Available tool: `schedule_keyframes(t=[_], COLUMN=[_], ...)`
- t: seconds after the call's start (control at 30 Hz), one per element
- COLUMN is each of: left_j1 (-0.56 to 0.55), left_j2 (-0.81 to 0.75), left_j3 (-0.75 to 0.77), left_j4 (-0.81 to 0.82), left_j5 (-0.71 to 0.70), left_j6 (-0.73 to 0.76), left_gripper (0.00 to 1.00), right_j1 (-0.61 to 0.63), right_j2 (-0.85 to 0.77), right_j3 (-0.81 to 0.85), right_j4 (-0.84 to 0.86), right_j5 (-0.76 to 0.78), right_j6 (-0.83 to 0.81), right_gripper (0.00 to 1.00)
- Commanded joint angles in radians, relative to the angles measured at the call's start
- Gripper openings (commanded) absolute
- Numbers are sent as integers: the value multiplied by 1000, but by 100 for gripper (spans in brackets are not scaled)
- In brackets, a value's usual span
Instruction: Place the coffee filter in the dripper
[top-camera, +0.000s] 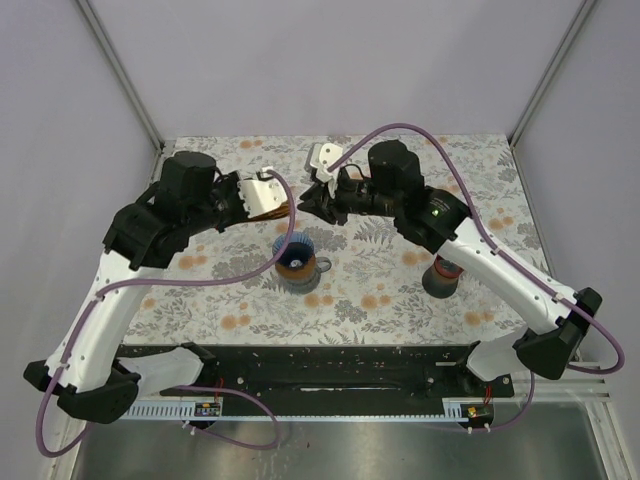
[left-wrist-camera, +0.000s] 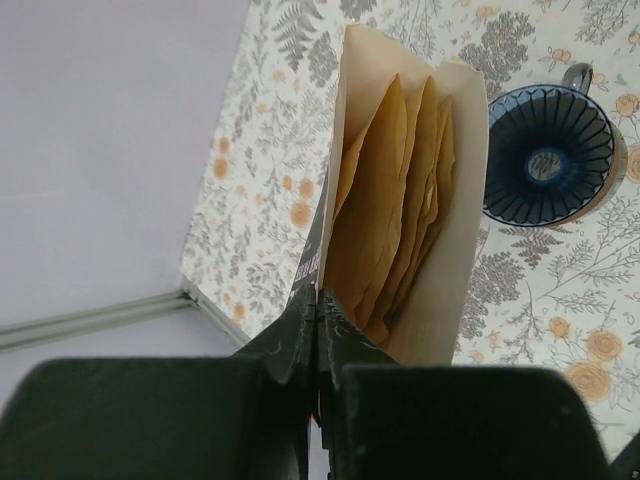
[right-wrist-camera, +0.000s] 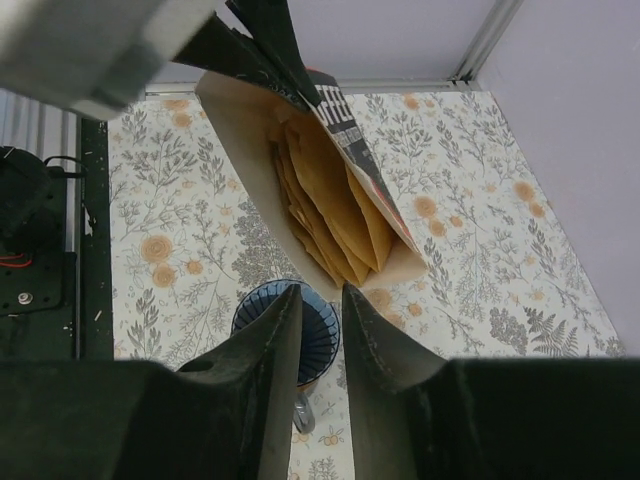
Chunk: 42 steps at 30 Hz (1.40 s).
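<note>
I report from the top view. The dark blue ribbed dripper (top-camera: 297, 260) with a side handle stands near the middle of the bench (top-camera: 380, 295), its ribbed inside and centre hole showing in the left wrist view. At 3 o'clock from it, well apart, stands a dark cylindrical pot with a reddish band (top-camera: 441, 278), close under the right forearm.

My left hand (left-wrist-camera: 316, 305) is clamped together on the edge of a cream card packet with a black printed face (left-wrist-camera: 462, 200), held in the air at about 11 o'clock from the dripper. The brown paper coffee filters (left-wrist-camera: 395, 190) sit fanned inside that packet, its open mouth turned toward the other arm.

My right hand (right-wrist-camera: 320, 292) hangs at about 12 o'clock from the dripper, fingers a little apart and gripping nothing, their tips just short of the packet's mouth. The packet wall and the left hand stand close around the filters.

The bench carries a cloth printed with grey ferns and orange flowers. A black rail (top-camera: 320, 365) runs along its near edge. Plain lilac walls (top-camera: 330, 60) and grey metal corner posts (top-camera: 120, 70) enclose the cell.
</note>
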Motion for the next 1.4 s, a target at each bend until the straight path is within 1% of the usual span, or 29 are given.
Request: schedule_keyframes(t=[0.0, 0.13, 0.23, 0.5, 0.67, 0.8, 0.93, 1.03, 1.37], left_j1=[-57, -99, -108, -110, -110, -110, -110, -110, -111], left_j2=[-48, -65, -85, -85, -91, -98, -104, -105, -95], left_j3=[-21, -47, -66, -46, -37, -27, -9, -4, -15], left_j4=[76, 87, 99, 100, 93, 90, 62, 47, 47], left_j5=[-36, -45, -45, -23, -8, 16, 82, 110, 113], left_j6=[64, 68, 68, 2, -5, -9, -13, -7, 10], left_gripper=[0, 0, 0, 0, 0, 0, 0, 0, 0], right_j1=[72, 92, 92, 100, 104, 104, 104, 104, 104], right_j2=[-6, 10, 23, 22, 34, 59, 85, 86, 86], right_j3=[-3, -6, 0, -34, -37, -25, -9, -3, 17], right_j4=[37, 58, 39, 28, 49, 71, 69, 71, 74], right_j5=[98, 155, 194, 143, 171, 198, 217, 229, 238], right_j6=[6, 23, 20, -22, 0, 27, 52, 64, 109], right_gripper=[30, 29, 29, 27, 28, 32, 36, 36, 38])
